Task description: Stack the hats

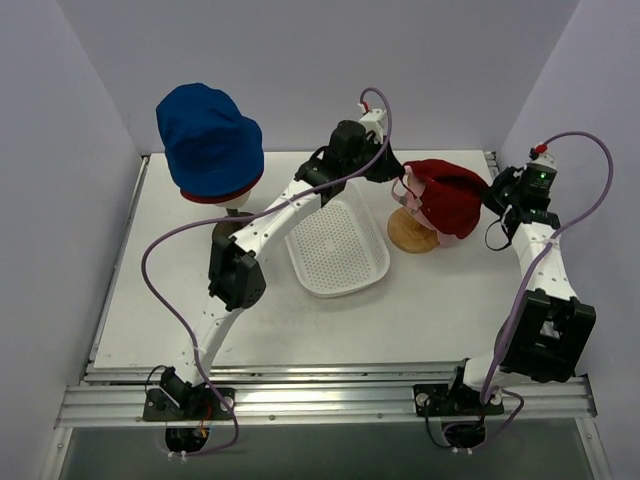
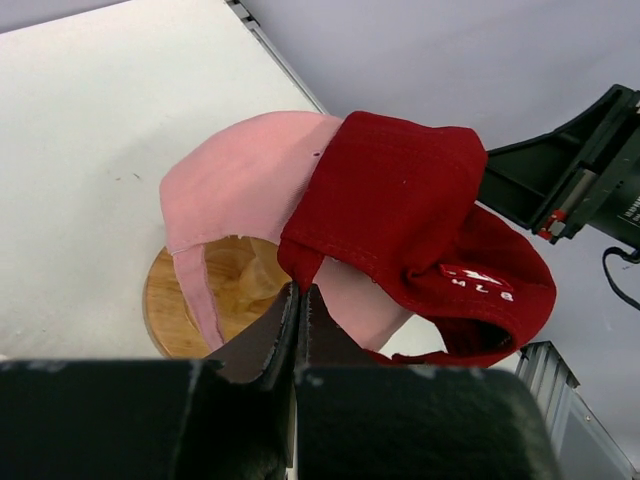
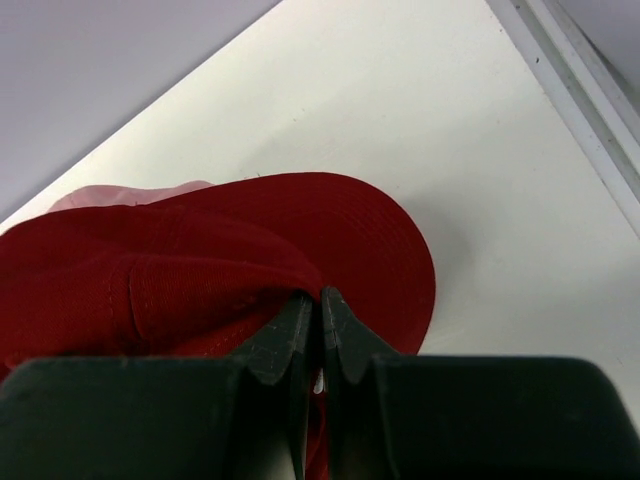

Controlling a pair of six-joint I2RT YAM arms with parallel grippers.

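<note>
Pinched tight by left gripper (image 2: 300,292) and right gripper (image 3: 320,297): one red peaked cap (image 1: 450,195), crosswise over one pink peaked cap (image 2: 245,180), table's right, peak rightward; leftward, one blue bucket hat (image 1: 210,135) atop one dark red bucket hat (image 1: 215,198)

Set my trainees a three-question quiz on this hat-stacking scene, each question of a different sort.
1. True or false: the blue bucket hat sits inside the white basket.
2. Which hat lies directly under the red peaked cap? A pink peaked cap; B blue bucket hat; C none.
3. Fill in: the left gripper and right gripper are both ___ on the red peaked cap.
Key: 1 false; 2 A; 3 shut.
</note>
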